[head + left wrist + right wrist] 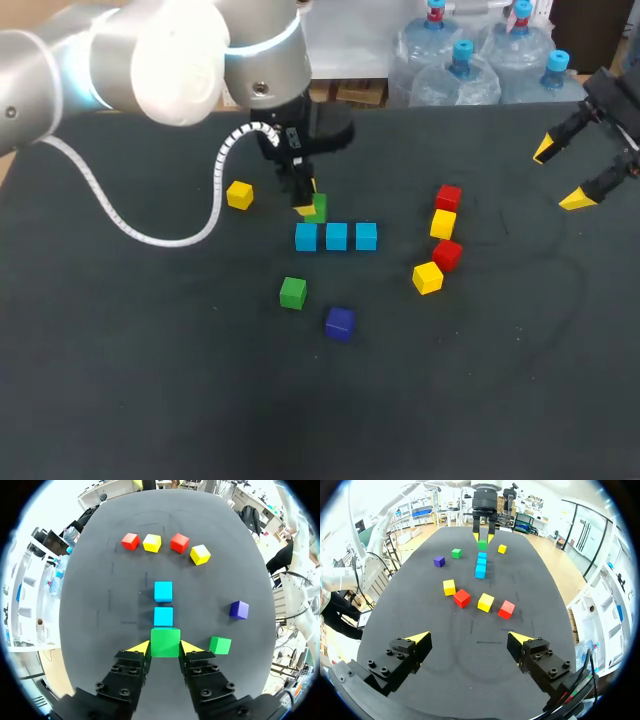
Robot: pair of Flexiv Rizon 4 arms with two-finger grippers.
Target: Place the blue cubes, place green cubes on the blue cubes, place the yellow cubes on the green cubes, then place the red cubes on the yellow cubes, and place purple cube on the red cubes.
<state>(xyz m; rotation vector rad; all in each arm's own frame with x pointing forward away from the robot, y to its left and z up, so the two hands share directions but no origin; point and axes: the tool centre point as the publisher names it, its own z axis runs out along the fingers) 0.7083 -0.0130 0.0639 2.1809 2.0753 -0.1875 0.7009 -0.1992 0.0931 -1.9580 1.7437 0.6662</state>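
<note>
left gripper (pixel 165 647) clamped on green cube (pixel 165 641) over end blue cube (pixel 306 238) | right gripper (pixel 470 640) spread open above worktop (pixel 150 380) edge

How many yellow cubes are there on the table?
3. The lone yellow cube sits left of the blue cubes. The second yellow cube lies between two red cubes. The third yellow cube is beside the nearer red one. None seems hidden.

Silver left arm (pixel 45 75) with white joint cap, coiled white cable (pixel 160 240); black screwed jaws, yellow tips (pixel 139 647)
</note>
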